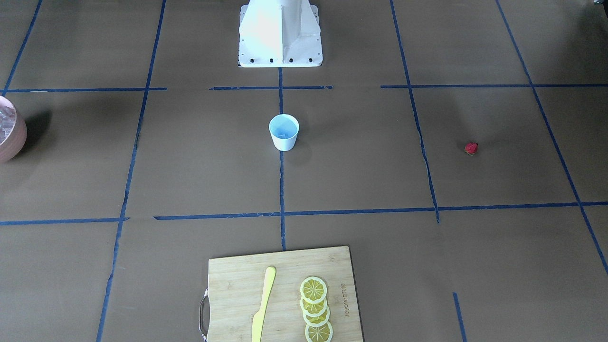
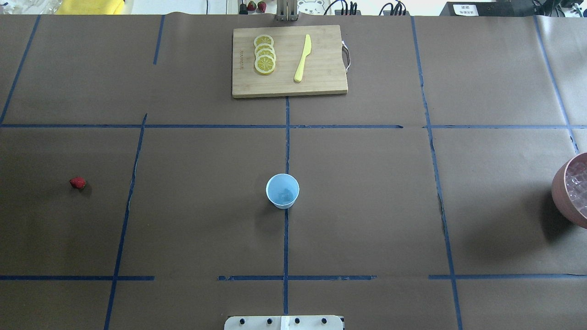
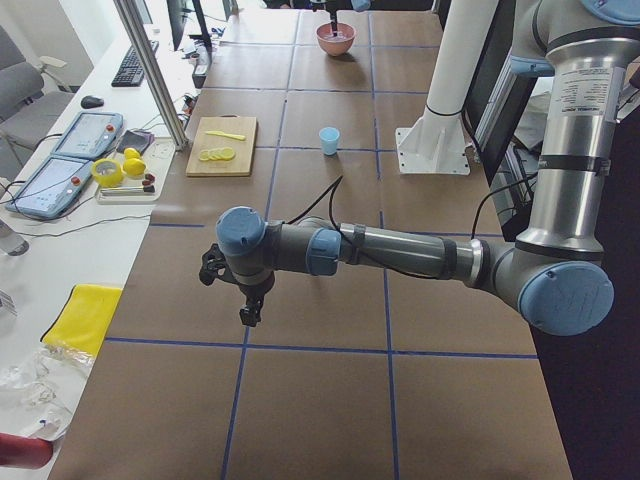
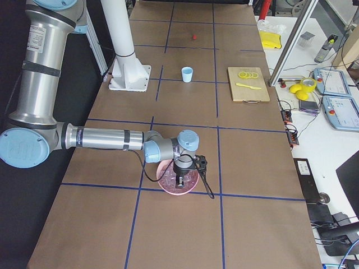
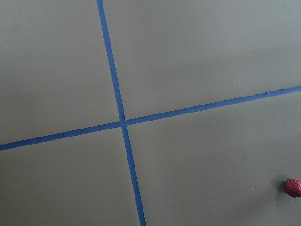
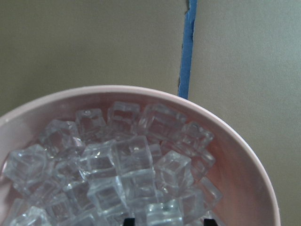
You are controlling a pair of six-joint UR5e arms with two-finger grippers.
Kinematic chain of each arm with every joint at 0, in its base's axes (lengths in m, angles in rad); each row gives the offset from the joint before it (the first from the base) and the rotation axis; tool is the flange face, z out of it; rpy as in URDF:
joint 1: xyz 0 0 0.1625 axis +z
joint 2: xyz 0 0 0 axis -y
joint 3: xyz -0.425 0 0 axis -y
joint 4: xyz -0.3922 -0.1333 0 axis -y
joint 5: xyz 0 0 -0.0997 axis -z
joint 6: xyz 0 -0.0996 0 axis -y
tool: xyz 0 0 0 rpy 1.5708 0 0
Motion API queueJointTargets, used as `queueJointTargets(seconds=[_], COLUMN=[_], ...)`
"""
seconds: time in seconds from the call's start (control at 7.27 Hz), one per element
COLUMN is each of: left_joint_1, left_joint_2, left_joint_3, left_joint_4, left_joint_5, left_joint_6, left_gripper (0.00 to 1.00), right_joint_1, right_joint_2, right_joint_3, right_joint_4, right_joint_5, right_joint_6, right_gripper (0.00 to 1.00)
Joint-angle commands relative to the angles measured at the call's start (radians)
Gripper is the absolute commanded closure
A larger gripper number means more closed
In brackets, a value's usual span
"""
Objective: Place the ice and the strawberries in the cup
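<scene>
On tbl point(image 2: 367, 206), well apart: strawberry point(image 2: 78, 183), cup point(image 2: 282, 190), ice point(image 2: 578, 185)

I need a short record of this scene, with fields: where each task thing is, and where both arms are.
cup: upright at the centre of the table; contents unclear
strawberry: alone on the table, robot's left side
ice: cubes piled in the pink bowl, robot's right side
left tool: above bare table, strawberry at its camera's edge; state unclear
right tool: over the pink bowl; state unclear
far edge: cutting board with lemon slices, yellow knife
</scene>
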Motion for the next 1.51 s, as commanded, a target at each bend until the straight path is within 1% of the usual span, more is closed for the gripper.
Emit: queueJointTargets(seconds=[0.0, 0.28, 0.55, 0.69, 0.83, 0.96, 1.1, 1.24, 1.38], left_joint_1=[0.0, 0.0, 0.0, 0.0, 0.0, 0.0, 0.0, 0.0, 0.0], left_joint_2=[0.0, -0.001, -0.001, -0.001, 0.0, 0.0, 0.0, 0.002, 0.002], left_joint_3=[0.0, 0.0, 0.0, -0.002, -0.002, 0.0, 0.0, 0.0, 0.001], left_joint_4=[0.0, 0.0, 0.0, 0.0, 0.0, 0.0, 0.0, 0.0, 0.0], left_joint_5=[0.0, -0.002, -0.002, -0.002, -0.002, -0.002, -0.002, -0.002, 0.0], left_joint_6=[0.0, -0.002, -0.002, -0.002, -0.002, -0.002, -0.002, -0.002, -0.002], left_gripper=[0.0, 0.0, 0.0, 0.0, 0.0, 0.0, 0.0, 0.0, 0.0], right_joint_1=[0.0, 0.023, 0.089, 0.101, 0.1, 0.103, 0.044, -0.027, -0.125], right_joint_2=[0.004, 0.008, -0.002, 0.002, 0.027, 0.168, 0.32, 0.447, 0.541], right_joint_3=[0.009, 0.057, 0.127, 0.181, 0.247, 0.281, 0.293, 0.295, 0.292], right_joint_4=[0.0, -0.006, -0.017, -0.043, -0.129, -0.299, -0.468, -0.562, -0.572], right_joint_5=[0.0, -0.002, 0.003, 0.003, 0.009, 0.015, 0.038, 0.047, 0.048], right_joint_6=[-0.002, -0.003, -0.02, -0.02, -0.018, -0.003, 0.02, 0.096, 0.22], right_gripper=[0.98, 1.0, 1.0, 1.0, 1.0, 1.0, 1.0, 1.0, 1.0])
